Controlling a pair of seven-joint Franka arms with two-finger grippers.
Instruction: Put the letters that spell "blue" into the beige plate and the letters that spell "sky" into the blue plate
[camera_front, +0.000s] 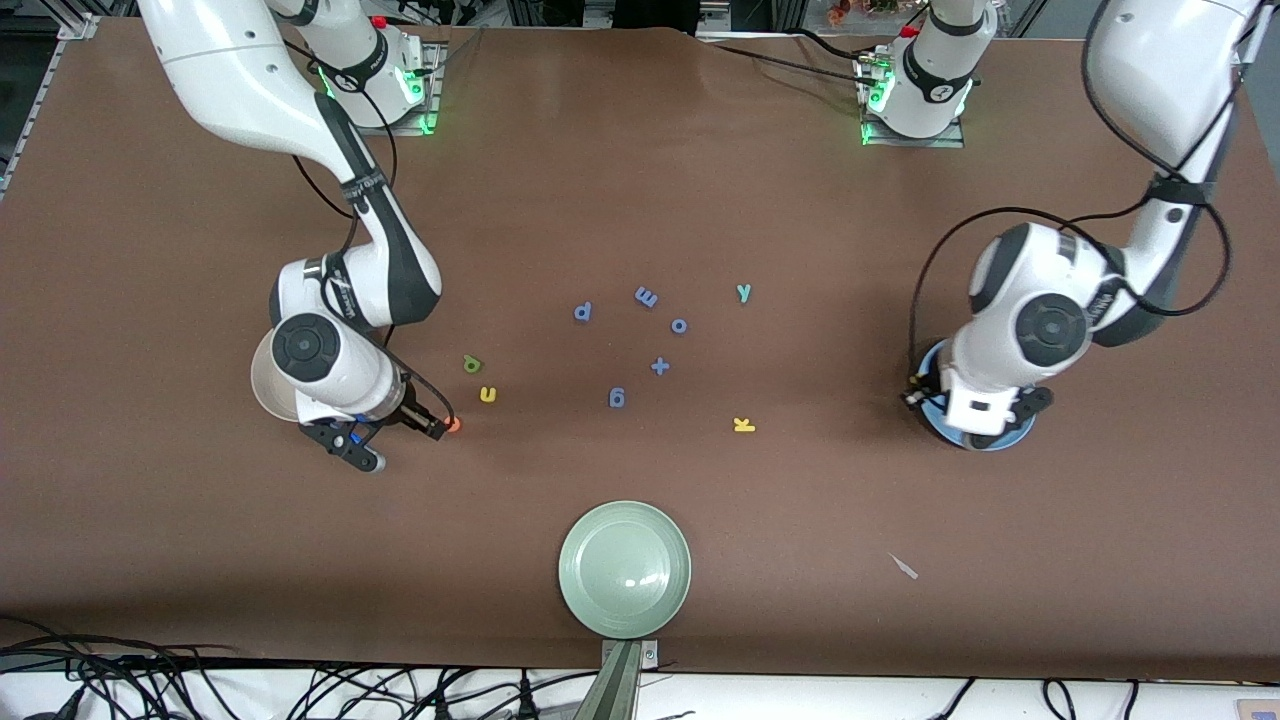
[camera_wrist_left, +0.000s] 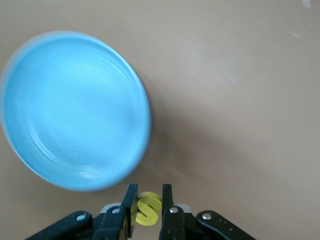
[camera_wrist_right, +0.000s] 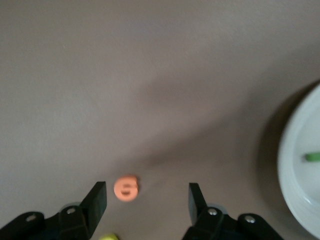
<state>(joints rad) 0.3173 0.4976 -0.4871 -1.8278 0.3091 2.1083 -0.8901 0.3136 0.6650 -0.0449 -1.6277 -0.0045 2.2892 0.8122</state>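
Left gripper (camera_wrist_left: 149, 206) fingers clamp the yellow s (camera_wrist_left: 148, 208) beside the blue plate (camera_wrist_left: 75, 110), ready for dropping in. Right gripper (camera_wrist_right: 146, 202) fingers stand apart, straddling the orange e (camera_wrist_right: 126, 188) near the beige plate (camera_wrist_right: 295, 170).

Yellow s (camera_wrist_left: 148, 208) pinched above blue plate (camera_wrist_left: 75, 110)

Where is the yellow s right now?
The yellow s is pinched in the left gripper, over the table beside the blue plate at the left arm's end.

White arms (camera_front: 340, 370), dark joint bands, black cables, green base lights.
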